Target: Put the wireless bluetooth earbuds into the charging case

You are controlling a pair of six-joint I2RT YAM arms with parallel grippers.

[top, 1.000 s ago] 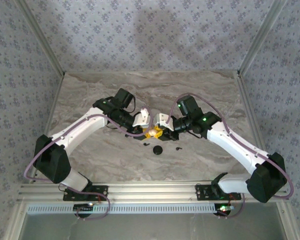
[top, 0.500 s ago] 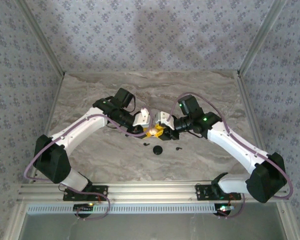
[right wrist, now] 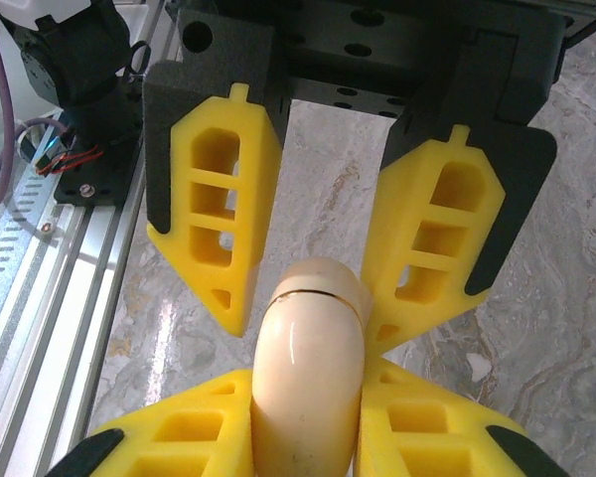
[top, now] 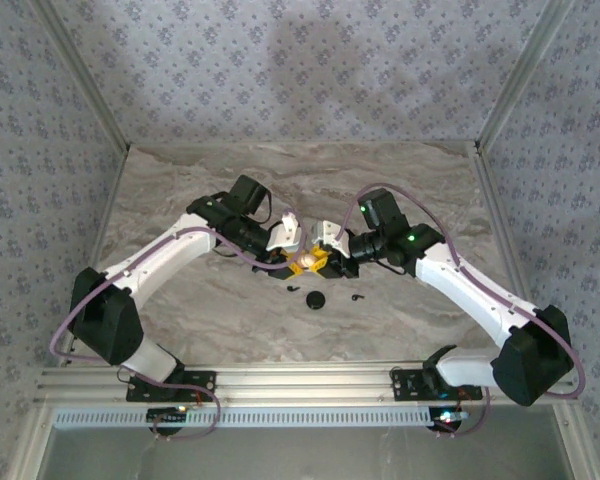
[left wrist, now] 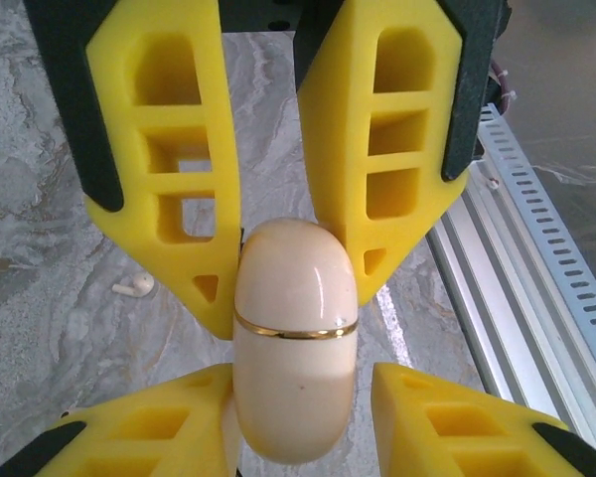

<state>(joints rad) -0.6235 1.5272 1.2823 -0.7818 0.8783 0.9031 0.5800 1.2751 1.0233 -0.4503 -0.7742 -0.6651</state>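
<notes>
Quick rundown from us: both arms meet at the middle of the marble table (top: 420, 190). In the top view the left arm reaches in from 8 o'clock and the right one from 4 o'clock.

Between them is the charging case (left wrist: 296, 348), a cream pill-shaped shell with a thin gold band, and the lid looks closed to us. The right gripper is pinching it. Its yellow fingers (left wrist: 174, 199) sit against the rounded end on both sides, and the right wrist camera shows the same two pads hugging the shell tight.

The left gripper straddles the other end. One of its fingers (right wrist: 432, 248) touches the case and the other shows a sliver of a gap, so we honestly can't tell if it's clamping or just cradling.

Neither earbud is in the case. In the top view, one black earbud (top: 293, 290) lies on the table at about 7 o'clock from the case. A round black puck (top: 316, 299) sits at roughly 6 o'clock and the second earbud (top: 357, 296) is out at 4 o'clock, all three apart from each other.

The left wrist view also catches a small white piece (left wrist: 134, 287) on the marble at 9 o'clock from the case, too small for us to name. An aluminium rail (left wrist: 517, 258) runs past at 3 o'clock.
</notes>
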